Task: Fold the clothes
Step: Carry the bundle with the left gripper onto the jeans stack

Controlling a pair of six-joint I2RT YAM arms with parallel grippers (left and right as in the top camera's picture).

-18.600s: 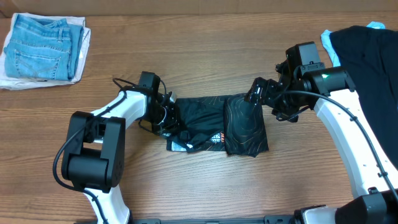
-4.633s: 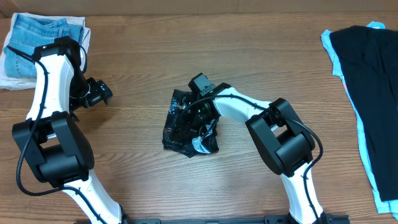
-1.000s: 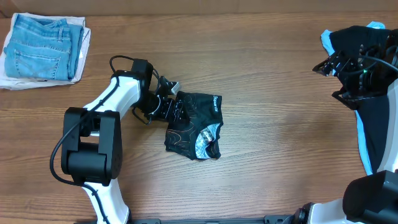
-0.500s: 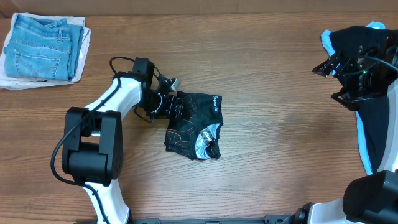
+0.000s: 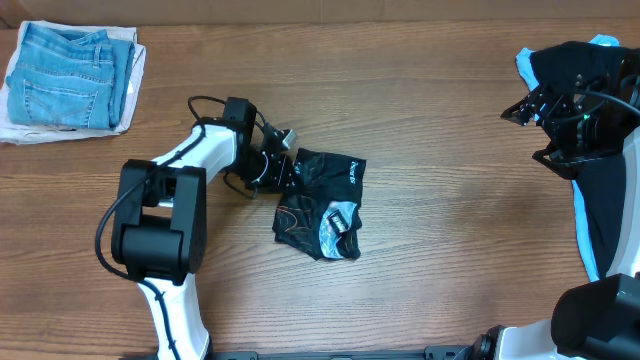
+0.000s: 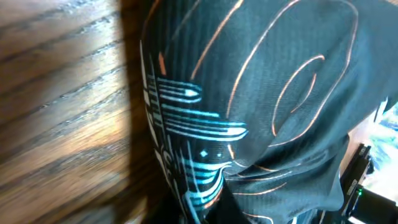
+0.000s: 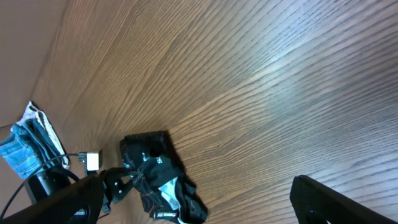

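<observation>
My left gripper (image 5: 276, 168) touches the upper-left edge of the crumpled black sports shirt with thin orange contour lines (image 5: 318, 205), which lies mid-way across the wooden table (image 5: 450, 230). Cloth fills my wrist view, and I am pinching it. The bundle's long axis runs from me toward the near edge. My right gripper (image 5: 522, 108), fingers spread, hangs well apart, so left is nearer.

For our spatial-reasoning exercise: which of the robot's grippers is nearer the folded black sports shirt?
Left. The left gripper is right at the left edge of the shirt, pinching it. The right gripper hangs far off to the right, by the dark garment.
</observation>
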